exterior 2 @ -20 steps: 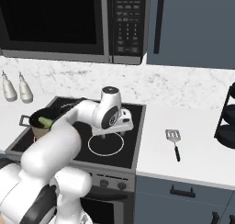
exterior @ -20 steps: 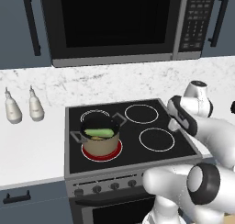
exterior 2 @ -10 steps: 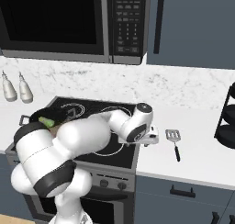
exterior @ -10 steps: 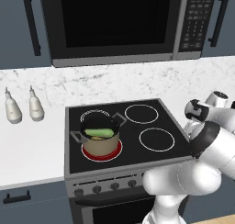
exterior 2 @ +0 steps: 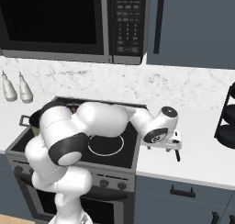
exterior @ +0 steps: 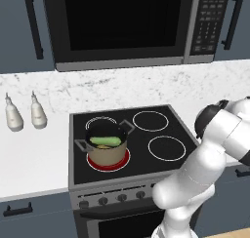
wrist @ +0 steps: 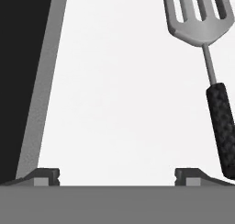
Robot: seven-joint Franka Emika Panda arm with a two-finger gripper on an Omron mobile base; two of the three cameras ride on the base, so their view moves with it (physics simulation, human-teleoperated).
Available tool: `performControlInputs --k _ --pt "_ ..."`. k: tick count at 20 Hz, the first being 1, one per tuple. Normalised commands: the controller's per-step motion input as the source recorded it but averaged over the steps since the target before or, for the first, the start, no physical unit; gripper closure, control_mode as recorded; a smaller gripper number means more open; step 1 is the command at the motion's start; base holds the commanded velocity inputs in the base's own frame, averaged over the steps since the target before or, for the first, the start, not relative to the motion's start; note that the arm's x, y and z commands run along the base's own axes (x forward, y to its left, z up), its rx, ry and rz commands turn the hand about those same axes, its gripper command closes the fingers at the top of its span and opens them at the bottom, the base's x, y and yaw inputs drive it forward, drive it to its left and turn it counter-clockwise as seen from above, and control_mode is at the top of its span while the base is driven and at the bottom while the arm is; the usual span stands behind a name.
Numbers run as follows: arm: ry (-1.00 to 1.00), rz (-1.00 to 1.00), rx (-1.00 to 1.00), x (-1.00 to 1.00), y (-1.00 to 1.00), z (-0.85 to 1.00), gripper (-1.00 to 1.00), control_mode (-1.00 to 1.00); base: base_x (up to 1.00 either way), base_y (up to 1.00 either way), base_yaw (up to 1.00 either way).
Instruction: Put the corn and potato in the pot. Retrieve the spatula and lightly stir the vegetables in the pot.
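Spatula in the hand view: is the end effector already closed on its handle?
No. The spatula lies flat on the white counter, off to one side of the open end effector, untouched.

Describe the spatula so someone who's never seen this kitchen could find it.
Start at the black stove, then move right onto the white counter. The spatula lies flat there beside the stove's edge: a grey slotted head, thin metal neck and dark textured grip.

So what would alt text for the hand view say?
A grey slotted spatula with a dark textured handle lies on a white counter, just right of the open pincer. The stove's dark edge runs along the left.
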Motion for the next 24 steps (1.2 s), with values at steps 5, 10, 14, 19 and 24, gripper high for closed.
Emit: performControlInputs --k 5,10,14,19,24 --pt "0.0 -0.03 -0.14 0.0 -0.28 -0.02 -1.0 -1.0 0.0 0.0 0.0" --pt "0.0 0.0 -0.09 0.0 -0.46 -0.16 -1.0 -1.0 0.0 0.0 0.0" --pt "0.0 0.0 -0.02 0.01 -0.36 -0.33 -1.0 -1.0 0.0 0.0 0.0" --pt "-0.01 0.0 0.0 0.0 -0.34 -0.18 -1.0 -1.0 0.0 0.0 0.0" --pt "0.0 0.0 0.0 0.09 -0.24 -0.14 -1.0 -1.0 0.0 0.0 0.0"
